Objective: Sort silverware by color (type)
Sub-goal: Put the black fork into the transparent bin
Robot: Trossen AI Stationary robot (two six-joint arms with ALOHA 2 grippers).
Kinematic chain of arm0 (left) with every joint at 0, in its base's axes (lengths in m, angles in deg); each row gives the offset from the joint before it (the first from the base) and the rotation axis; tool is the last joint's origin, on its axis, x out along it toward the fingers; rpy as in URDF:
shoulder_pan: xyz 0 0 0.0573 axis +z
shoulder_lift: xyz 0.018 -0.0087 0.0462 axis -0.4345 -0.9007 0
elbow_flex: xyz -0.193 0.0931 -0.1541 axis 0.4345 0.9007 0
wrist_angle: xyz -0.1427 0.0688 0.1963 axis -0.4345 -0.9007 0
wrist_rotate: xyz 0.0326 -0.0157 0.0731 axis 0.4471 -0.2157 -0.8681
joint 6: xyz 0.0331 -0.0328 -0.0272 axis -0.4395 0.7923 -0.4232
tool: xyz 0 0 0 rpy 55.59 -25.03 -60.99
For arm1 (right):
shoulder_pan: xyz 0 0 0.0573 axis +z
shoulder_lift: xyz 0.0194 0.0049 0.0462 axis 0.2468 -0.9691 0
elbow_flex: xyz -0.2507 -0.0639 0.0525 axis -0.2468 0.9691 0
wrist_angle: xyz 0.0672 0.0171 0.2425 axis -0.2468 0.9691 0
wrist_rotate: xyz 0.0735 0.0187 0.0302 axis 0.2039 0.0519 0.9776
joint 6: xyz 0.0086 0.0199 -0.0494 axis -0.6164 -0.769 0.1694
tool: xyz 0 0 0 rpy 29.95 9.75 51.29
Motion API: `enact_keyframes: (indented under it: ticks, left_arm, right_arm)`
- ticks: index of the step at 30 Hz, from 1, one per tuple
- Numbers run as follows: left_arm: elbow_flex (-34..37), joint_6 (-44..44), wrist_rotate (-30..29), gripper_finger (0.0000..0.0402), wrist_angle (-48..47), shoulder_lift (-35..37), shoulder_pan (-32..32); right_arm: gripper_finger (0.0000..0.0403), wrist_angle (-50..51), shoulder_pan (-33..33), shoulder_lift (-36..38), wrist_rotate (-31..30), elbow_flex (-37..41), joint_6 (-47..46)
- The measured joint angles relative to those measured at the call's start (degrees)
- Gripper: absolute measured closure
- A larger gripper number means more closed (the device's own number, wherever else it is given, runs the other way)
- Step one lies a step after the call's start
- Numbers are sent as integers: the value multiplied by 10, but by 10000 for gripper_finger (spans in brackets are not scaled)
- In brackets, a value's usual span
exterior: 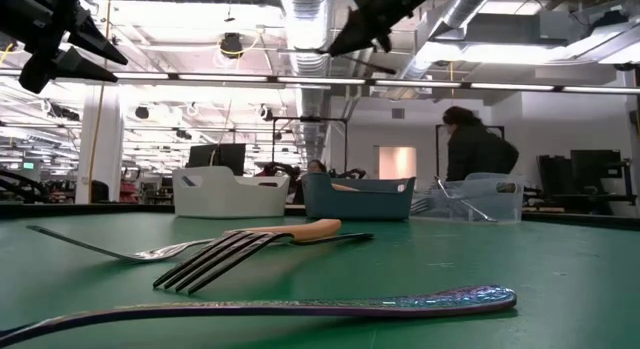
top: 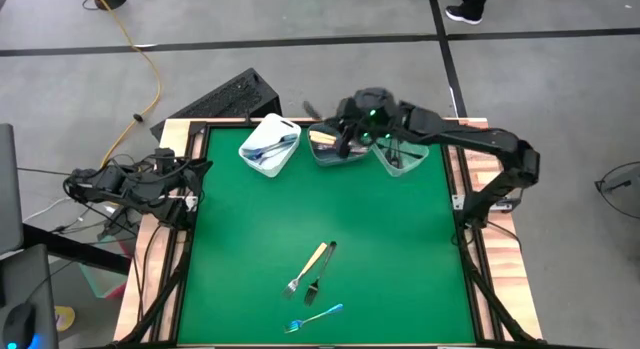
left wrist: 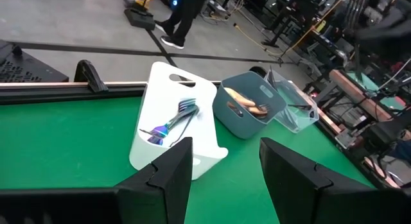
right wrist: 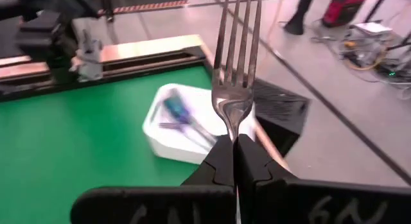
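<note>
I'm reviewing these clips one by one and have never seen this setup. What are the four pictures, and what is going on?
Two robot arms work at a green table. One picture looks down from above, one looks level across the table, and two come from cameras on the arms' wrists. The right gripper is shut on a fork, above the three bins: white, grey and clear. The left gripper waits open at the table's left edge. Three forks lie on the table: yellow-handled, black-handled and blue-handled.
</note>
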Motion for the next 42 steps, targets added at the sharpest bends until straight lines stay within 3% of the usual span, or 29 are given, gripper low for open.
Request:
enact_keyframes:
  ticks: [5, 14, 29, 42]
  left_arm:
    - [0, 0, 0, 237, 0, 0, 0]
    - [0, 5, 0, 237, 0, 0, 0]
    - [0, 14, 0, 237, 0, 0, 0]
    - [0, 14, -18, 237, 0, 0, 0]
  right_arm:
    - [396, 22, -38, 37, -11, 0, 4]
    - [396, 95, -91, 73, -104, 0, -9]
    - [396, 124, -197, 72, -120, 46, -66]
    - [396, 33, -200, 71, -71, 124, -81]
